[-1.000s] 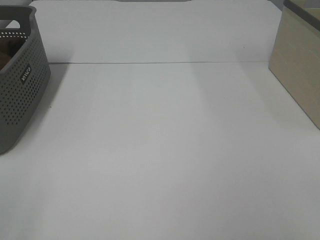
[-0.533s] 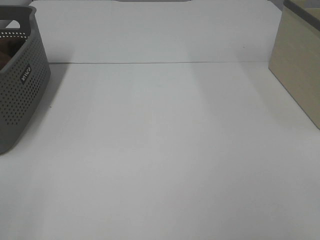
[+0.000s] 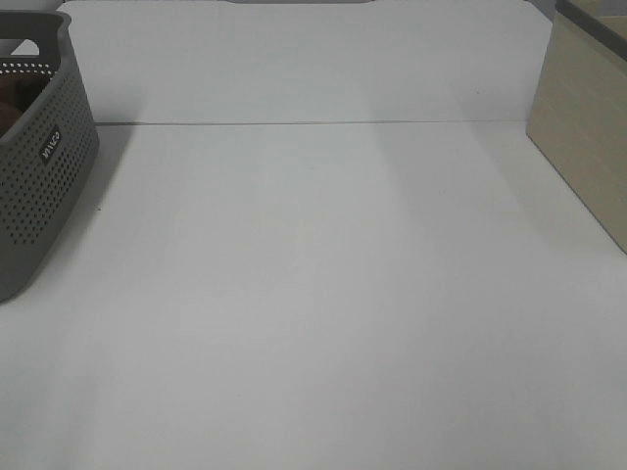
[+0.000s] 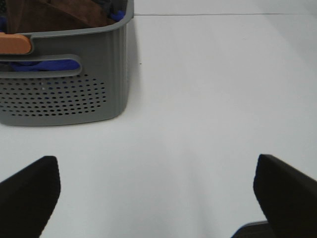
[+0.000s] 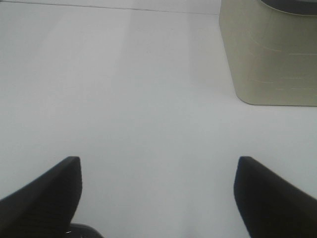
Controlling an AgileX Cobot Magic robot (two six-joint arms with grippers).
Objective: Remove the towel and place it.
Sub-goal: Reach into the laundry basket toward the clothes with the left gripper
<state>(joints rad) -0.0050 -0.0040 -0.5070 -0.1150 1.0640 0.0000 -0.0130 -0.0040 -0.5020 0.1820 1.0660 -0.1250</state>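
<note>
Peeking from the grey basket (image 4: 74, 94), a half-hidden towel (image 4: 64, 15) (left tool (image 4: 156, 171), right tool (image 5: 158, 168): spread wide, empty).

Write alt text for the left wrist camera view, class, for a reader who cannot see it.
A grey perforated plastic basket stands on a white table, holding a dark reddish-brown terry towel with blue items and an orange object. In the foreground, the left tool has its two black fingers spread wide open, holding nothing.
</note>
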